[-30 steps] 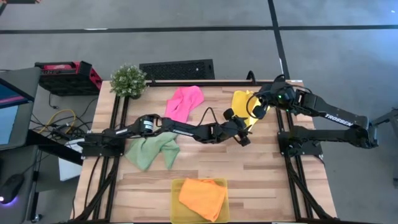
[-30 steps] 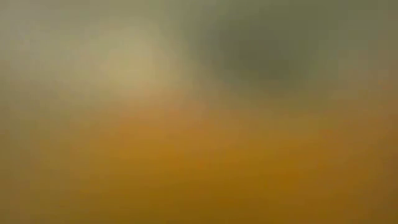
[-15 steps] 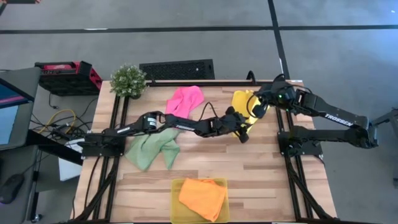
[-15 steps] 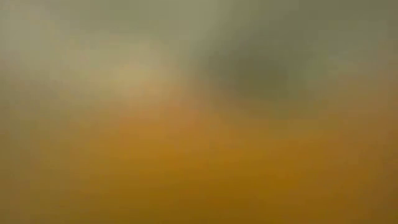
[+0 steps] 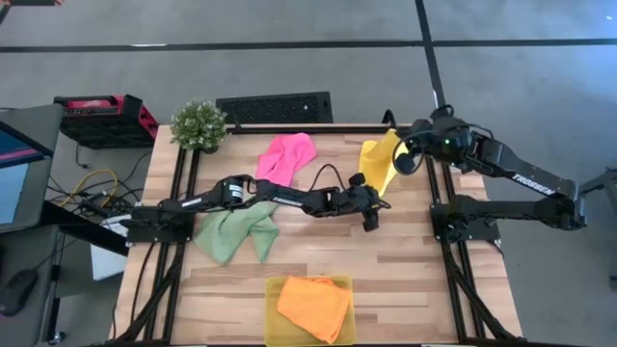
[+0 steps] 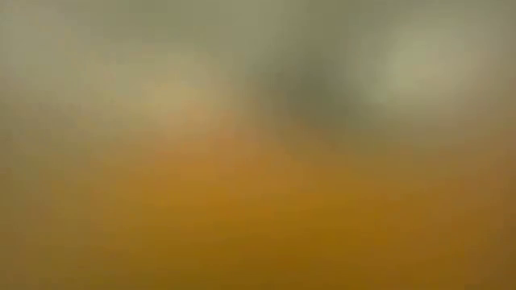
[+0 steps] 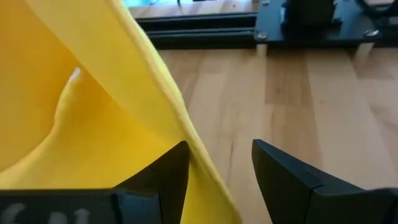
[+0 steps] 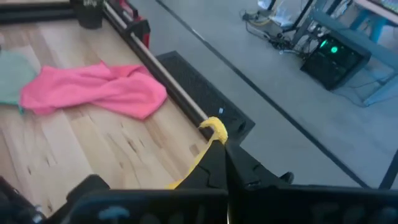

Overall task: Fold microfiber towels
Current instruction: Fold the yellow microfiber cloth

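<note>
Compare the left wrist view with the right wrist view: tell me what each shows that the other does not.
Only the left wrist view shows the open left gripper, with the yellow towel hanging as a broad sheet whose edge runs down between its fingers, over bare table.

Only the right wrist view shows the right gripper shut on a corner of that towel, the pink towel lying crumpled on the wood, a bit of the green towel, and the floor beyond the table's edge.

Both show the yellow towel and the wooden table.
</note>
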Controlling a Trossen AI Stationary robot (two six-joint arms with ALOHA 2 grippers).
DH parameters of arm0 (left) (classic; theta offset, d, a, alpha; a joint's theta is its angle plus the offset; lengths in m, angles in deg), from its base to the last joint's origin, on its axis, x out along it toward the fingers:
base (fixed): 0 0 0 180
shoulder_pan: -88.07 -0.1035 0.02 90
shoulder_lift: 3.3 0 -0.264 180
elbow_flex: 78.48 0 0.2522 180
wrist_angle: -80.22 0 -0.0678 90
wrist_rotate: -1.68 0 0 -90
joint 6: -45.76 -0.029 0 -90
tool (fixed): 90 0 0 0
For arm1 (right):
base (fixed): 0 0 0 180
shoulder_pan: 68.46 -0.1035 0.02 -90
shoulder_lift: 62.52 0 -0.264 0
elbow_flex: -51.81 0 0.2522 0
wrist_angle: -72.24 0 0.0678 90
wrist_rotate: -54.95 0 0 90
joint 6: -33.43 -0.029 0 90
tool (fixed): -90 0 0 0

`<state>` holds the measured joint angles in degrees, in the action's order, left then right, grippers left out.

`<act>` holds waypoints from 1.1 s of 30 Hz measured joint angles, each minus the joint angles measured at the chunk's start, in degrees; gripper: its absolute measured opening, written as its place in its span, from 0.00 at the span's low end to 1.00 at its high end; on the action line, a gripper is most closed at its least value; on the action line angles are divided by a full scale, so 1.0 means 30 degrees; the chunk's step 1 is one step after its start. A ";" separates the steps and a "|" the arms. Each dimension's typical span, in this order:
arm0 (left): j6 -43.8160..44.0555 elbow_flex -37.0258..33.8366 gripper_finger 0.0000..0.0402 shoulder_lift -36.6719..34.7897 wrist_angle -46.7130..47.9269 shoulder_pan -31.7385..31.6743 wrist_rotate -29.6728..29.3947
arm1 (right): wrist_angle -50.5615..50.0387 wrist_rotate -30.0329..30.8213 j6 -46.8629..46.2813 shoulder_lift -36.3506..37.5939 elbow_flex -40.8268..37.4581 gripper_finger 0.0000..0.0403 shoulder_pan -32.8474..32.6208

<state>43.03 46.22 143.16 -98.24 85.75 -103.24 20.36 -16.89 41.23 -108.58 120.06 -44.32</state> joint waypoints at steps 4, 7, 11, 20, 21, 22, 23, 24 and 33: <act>-0.0003 0.0000 0.42 0.0000 0.0980 -0.0041 -0.0274 | -0.0003 -0.0002 0.0073 0.0000 0.0598 0.01 0.0006; 0.0026 0.0000 0.42 0.0000 0.0942 -0.0047 -0.0310 | -0.0003 -0.0002 0.0124 0.0000 0.0944 0.01 0.0007; -0.0302 0.0000 0.42 0.0000 0.1040 -0.0029 -0.0310 | -0.0032 0.0012 0.0468 0.0000 0.1215 0.01 0.0007; -0.0392 -0.0015 0.42 -0.0369 0.2294 -0.0018 -0.0302 | -0.0244 0.1062 0.0631 0.0000 0.1466 0.01 0.0007; -0.0485 -0.0013 0.42 -0.0417 0.2359 -0.0018 -0.0297 | -0.0244 0.1062 0.0677 0.0002 0.1466 0.01 0.0002; -0.0604 -0.0007 0.42 -0.0488 0.2502 -0.0018 -0.0302 | -0.0236 0.1062 0.0837 0.0001 0.1466 0.01 0.0007; -0.0672 -0.0014 0.41 -0.0595 0.2811 -0.0018 -0.0302 | -0.0237 0.1062 0.0934 0.0000 0.1466 0.01 0.0004; -0.0715 -0.0015 0.40 -0.0643 0.2878 -0.0025 -0.0297 | -0.0236 0.1062 0.0941 0.0000 0.1466 0.01 0.0004; -0.0849 0.0000 0.27 -0.1559 0.3466 0.0062 -0.0244 | -0.0244 0.1062 0.1063 0.0000 0.1466 0.01 0.0007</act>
<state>40.48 46.22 138.48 -87.84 85.94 -103.98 19.63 -13.71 44.43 -108.58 124.46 -44.29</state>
